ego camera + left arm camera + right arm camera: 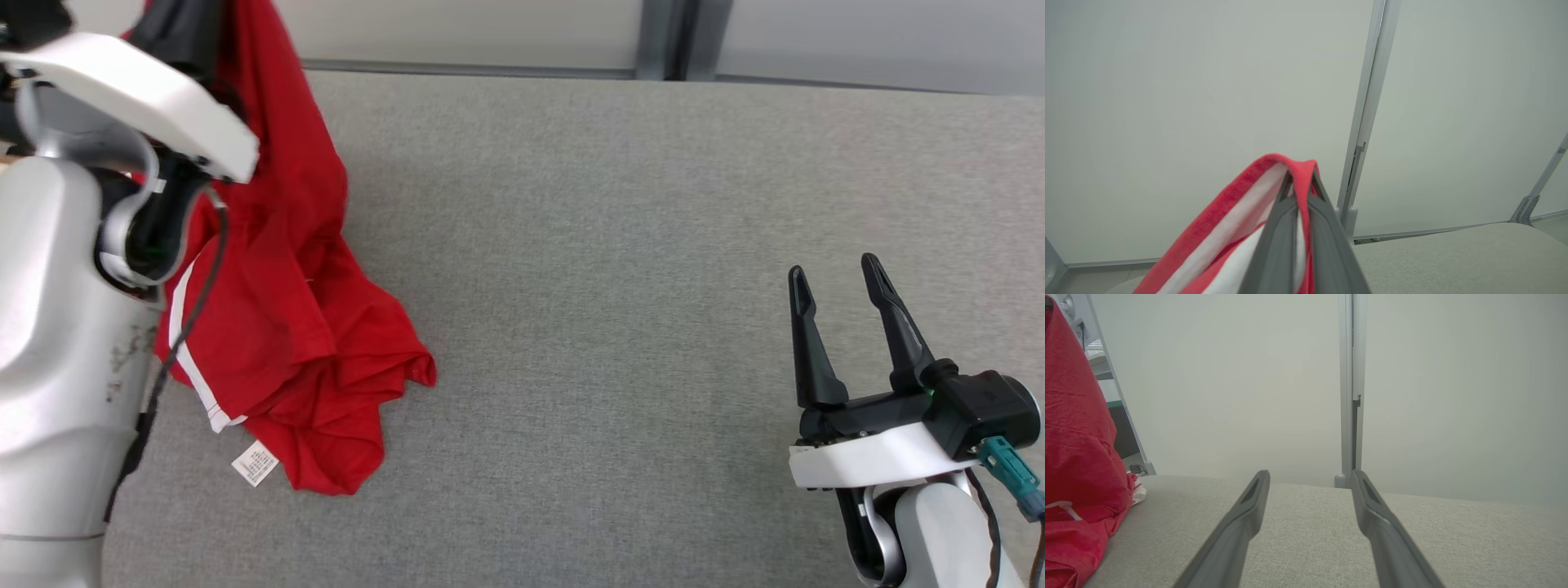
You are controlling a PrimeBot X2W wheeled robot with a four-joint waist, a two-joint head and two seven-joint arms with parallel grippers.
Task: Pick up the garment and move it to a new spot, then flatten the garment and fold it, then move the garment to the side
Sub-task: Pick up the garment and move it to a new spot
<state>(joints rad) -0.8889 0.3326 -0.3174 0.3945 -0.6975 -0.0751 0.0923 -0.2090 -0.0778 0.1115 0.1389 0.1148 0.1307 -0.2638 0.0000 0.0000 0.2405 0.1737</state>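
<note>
A red garment (pixel 286 327) with a white stripe and a white label hangs from the upper left of the head view, and its lower part is heaped on the grey table (pixel 620 245). My raised left arm (pixel 139 98) holds it up. In the left wrist view my left gripper (pixel 1300 179) is shut on a red-and-white fold of the garment (pixel 1229 228), which drapes over the fingertips. My right gripper (pixel 834 269) stands open and empty above the table at the lower right, well apart from the garment. In the right wrist view the right gripper (pixel 1310 475) is also open, with the garment (pixel 1077 457) at the left edge.
The grey fabric table surface stretches between the garment and my right gripper. Pale wall panels with a metal post (pixel 665 37) close off the far edge of the table. A dark shelf unit (pixel 1122 433) stands behind the garment in the right wrist view.
</note>
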